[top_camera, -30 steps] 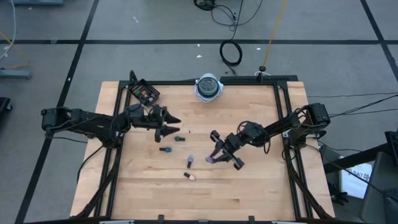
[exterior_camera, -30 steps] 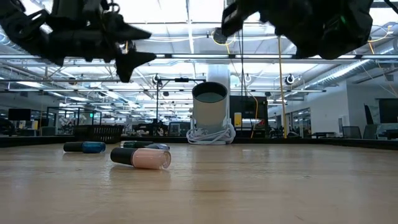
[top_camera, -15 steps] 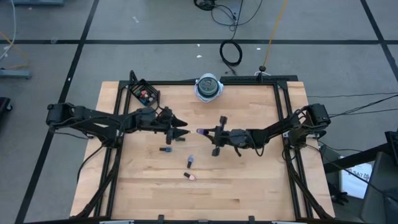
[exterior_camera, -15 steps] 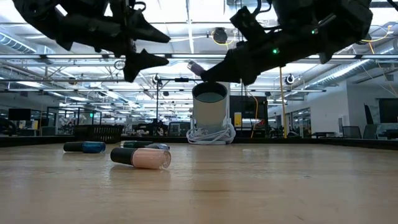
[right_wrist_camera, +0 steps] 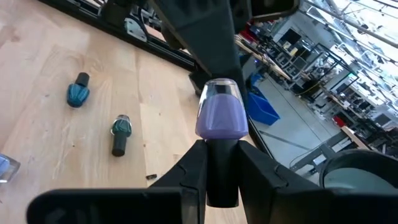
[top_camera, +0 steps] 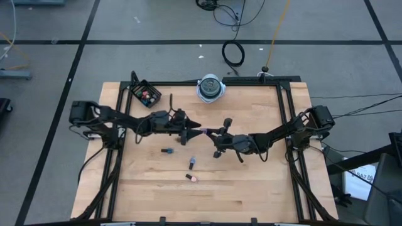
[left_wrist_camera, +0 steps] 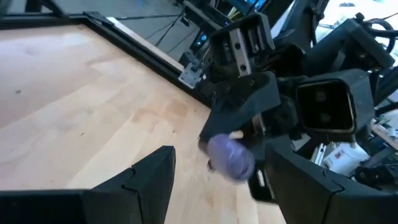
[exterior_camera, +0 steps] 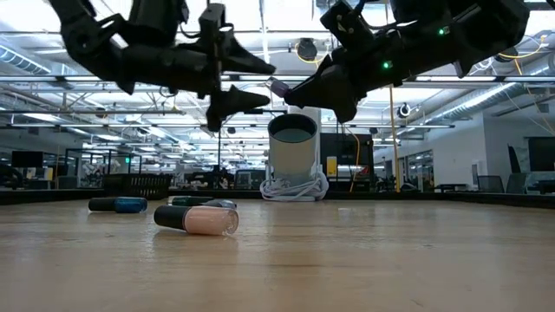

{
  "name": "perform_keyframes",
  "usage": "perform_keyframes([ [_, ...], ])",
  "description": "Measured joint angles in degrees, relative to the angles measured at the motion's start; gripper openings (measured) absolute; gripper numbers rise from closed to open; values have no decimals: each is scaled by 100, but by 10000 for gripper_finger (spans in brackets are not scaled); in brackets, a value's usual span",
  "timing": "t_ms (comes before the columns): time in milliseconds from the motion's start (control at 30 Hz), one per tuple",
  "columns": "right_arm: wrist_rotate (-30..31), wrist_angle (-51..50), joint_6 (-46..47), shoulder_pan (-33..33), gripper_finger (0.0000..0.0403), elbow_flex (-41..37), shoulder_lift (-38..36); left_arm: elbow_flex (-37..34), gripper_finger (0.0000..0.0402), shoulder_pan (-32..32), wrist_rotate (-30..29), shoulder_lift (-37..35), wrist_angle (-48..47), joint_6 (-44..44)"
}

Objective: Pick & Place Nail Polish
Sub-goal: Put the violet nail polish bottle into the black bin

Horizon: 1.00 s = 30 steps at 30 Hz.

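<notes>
Right tool [top_camera: 210, 132] clamps a purple nail polish bottle [right_wrist_camera: 222, 116] by its dark cap, bottle body thrust forward toward the left tool [top_camera: 191, 127], long axis roughly level and in line with the arm. We note that a second ago this tool hung higher over the desk [top_camera: 251, 188] nearer the loose bottles; it has since lowered and swung to mid-desk, and the left arm has reached in to meet it. Left tool stands spread, one finger on each side of the bottle's line, seemingly not yet touching, though the wrist view blurs. We read a handover under way. Black box [top_camera: 145, 95] sits at the far left corner.
</notes>
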Motion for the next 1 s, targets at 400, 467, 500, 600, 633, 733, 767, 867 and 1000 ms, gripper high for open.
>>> perform_keyframes([
  [400,186,-186,8,0,51,2,0,779,243,-148,33,594,-500,42],
  [467,184,-213,9,0,51,4,0,779,243,-145,35,592,-514,43],
  [500,181,-221,9,0,51,4,0,779,243,-145,34,592,-521,34],
  [600,177,-212,9,0,51,4,0,779,243,-128,34,588,-572,31],
  [633,175,-219,9,0,51,4,1,779,243,-120,36,588,-605,33],
  [733,174,-214,9,0,51,4,0,779,229,-102,34,588,-635,20],
  [767,173,-213,9,0,51,4,0,779,218,-102,34,588,-632,20],
  [867,173,-216,11,0,51,4,0,779,174,-102,34,588,-634,17],
  [1000,159,-204,11,2,51,4,0,775,100,-90,20,588,-644,58],
])
